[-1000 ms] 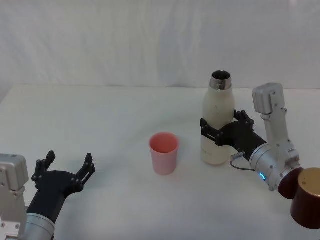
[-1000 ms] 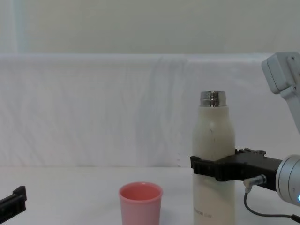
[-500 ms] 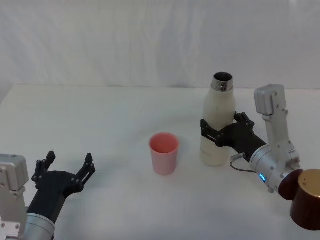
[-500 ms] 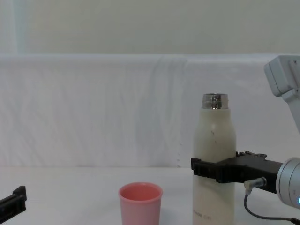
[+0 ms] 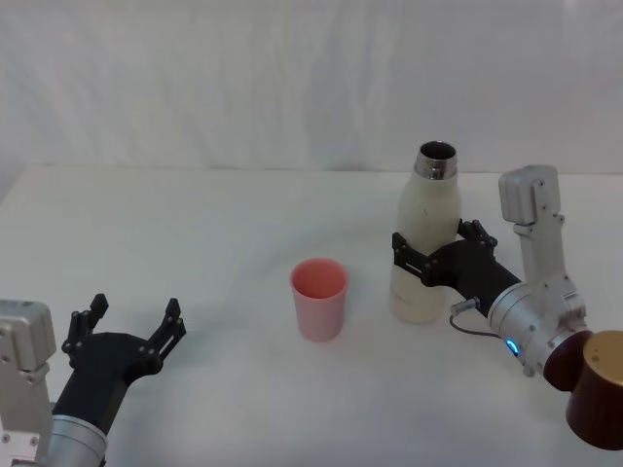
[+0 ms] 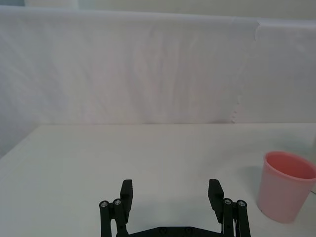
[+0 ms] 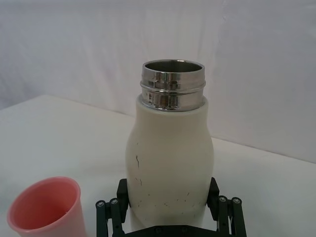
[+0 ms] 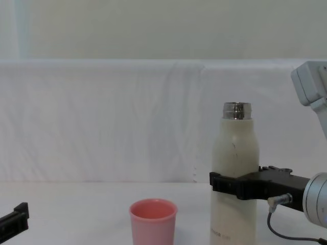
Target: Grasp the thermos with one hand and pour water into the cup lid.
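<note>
White table (image 5: 195, 224), w/ white cloth backdrop behind. R arm reaches in from the robot's right; the right gripper (image 5: 435, 255) is clenched round the thermos (image 5: 424, 238) at about mid-body, a black finger on each side of it, clear in the wrist view (image 7: 169, 163). Thermos stands upright, open steel neck on top, cap off. Whether its base sits on the table or is just lifted, can't tell.

Left gripper (image 5: 125, 326) sits low at the robot's left, near edge, jaws spread wide w/ nothing between them, well apart from everything. Looks idle.

The cup lid (image 5: 318, 298), pink, stands upright, open end up, left of the thermos, near but not touching. Seems empty as far as visible.

A dark red cylinder w/ tan top (image 5: 599, 387) shows at the lower right corner by the arm's wrist; what it is, unclear.

Risks, as I judge them: smooth rounded body could slip or rotate in the fingers once tipped. Cup is small and light, so a nudge from the neck topples it. Tilting too fast or w/ the mouth not over the cup sends water onto the table.
</note>
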Controlling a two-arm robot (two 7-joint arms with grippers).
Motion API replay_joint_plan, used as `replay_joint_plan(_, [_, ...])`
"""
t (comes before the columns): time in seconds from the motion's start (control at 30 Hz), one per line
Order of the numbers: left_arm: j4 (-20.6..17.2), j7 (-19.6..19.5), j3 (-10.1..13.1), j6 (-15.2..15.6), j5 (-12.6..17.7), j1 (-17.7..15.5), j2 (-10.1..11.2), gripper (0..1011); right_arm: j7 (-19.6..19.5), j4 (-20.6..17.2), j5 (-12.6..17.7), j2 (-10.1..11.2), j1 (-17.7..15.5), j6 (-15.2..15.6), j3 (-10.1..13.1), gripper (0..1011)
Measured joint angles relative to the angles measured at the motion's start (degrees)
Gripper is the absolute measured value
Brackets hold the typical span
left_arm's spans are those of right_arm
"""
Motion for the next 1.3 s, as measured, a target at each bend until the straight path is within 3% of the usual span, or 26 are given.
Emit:
replay_joint_plan(0.17, [0.00,0.00,0.00,0.00,0.00,0.00,0.00,1001,0.02,-0.02,-0.11,-0.02,0.00,0.03,0.02,948])
replay_joint_plan(0.3, [0.00,0.00,0.00,0.00,0.00,0.00,0.00,1001,0.04,-0.02,-0.19,-0.03,0.00,0.10,0.02,1003])
replay_joint_plan(1.3, [0.00,0.00,0.00,0.00,0.00,0.00,0.00,1001,-0.02,-0.25,0.04,0.03,-0.14,0.08,-0.06,1003])
